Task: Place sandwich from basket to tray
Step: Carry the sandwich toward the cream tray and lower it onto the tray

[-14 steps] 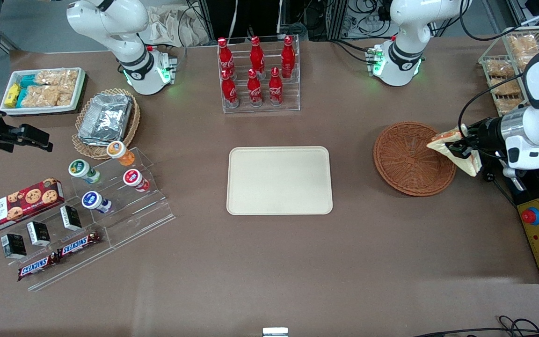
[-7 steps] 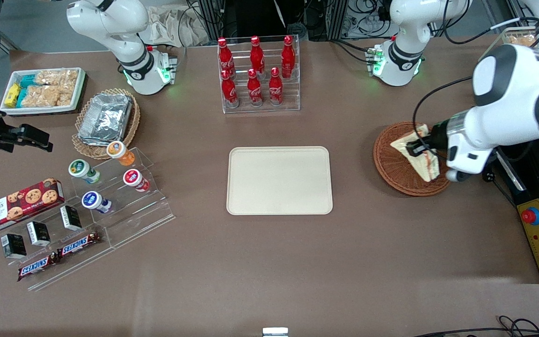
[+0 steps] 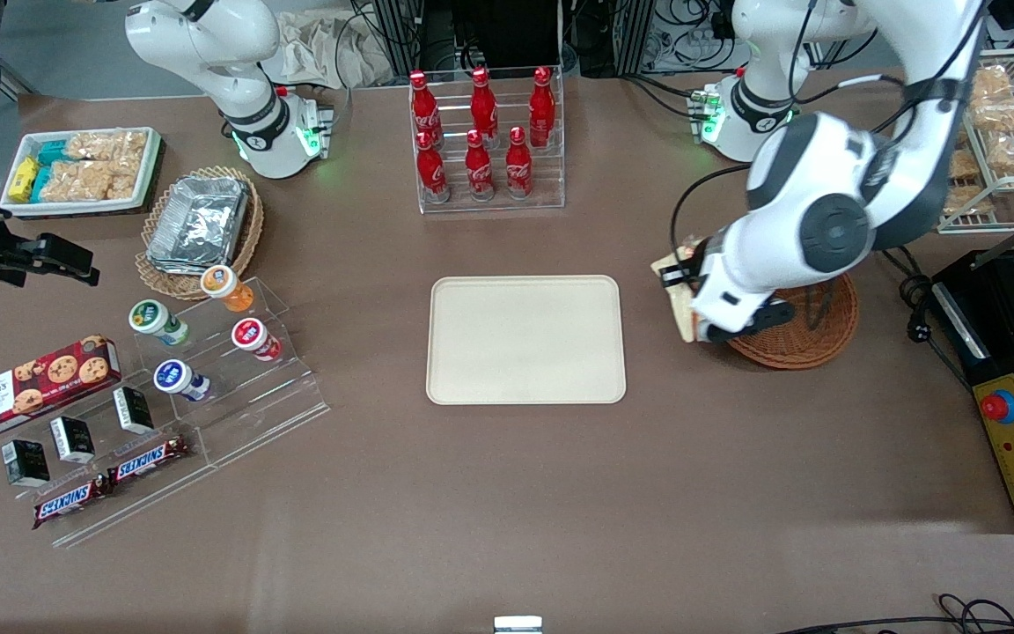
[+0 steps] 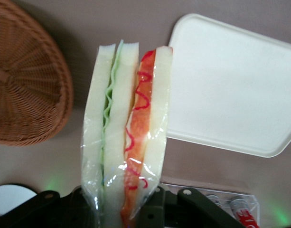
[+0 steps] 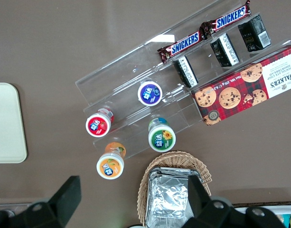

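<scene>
Brown tabletop fills the scene, and over it the sandwich (image 3: 679, 295) now hangs clear of the basket (image 3: 811, 339), past its 9 o'clock rim, where half a second ago it was above the wicker. It stays clamped in the gripper (image 3: 692, 304), whose fingers pinch the wrapped wedge's base. At 9 o'clock from the sandwich, the tray (image 3: 525, 340) lies bare and near.

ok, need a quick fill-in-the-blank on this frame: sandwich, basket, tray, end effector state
1. The end effector is shut on the ____.
2. The sandwich hangs over bare table between the basket and the ____.
3. The tray holds ____ items.
4. The sandwich's wrap is ____.

Missing: sandwich; tray; no; clear plastic
</scene>
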Robot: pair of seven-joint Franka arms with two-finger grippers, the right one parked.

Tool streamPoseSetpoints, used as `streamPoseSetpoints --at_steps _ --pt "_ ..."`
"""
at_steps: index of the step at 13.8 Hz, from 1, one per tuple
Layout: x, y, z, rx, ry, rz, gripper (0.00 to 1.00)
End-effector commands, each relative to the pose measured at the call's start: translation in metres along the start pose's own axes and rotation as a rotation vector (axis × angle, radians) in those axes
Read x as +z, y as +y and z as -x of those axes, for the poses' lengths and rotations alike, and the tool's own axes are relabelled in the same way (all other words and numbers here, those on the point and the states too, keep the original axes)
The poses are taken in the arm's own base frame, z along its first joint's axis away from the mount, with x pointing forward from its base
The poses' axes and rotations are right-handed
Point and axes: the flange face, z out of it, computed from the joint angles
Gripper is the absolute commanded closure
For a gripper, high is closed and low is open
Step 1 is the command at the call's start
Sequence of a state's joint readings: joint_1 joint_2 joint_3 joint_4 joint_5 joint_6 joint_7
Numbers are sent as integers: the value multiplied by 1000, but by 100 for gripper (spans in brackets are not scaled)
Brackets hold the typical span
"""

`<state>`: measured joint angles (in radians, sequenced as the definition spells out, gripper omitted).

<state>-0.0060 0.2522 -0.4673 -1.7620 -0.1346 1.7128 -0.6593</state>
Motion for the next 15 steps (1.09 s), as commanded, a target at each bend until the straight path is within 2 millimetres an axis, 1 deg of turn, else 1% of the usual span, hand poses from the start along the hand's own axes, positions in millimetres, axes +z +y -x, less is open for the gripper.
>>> streamPoseSetpoints --at_steps 1,2,3,4,6,7,8,11,14,15 --pt "35 34 -25 45 -30 -47 72" --pt "47 42 -30 59 -47 -50 72" --pt "58 57 -32 83 -51 -50 72" --pt "74 69 -35 106 -43 -69 72" --pt "116 84 -47 117 -29 -85 72" --pt "135 93 -46 126 -34 -92 72" --pt "143 94 -49 130 -22 -110 72" --pt "162 92 -56 126 -36 -130 72" --pt "173 91 -59 125 -52 -133 72" --pt "179 91 -61 124 -56 -129 72"
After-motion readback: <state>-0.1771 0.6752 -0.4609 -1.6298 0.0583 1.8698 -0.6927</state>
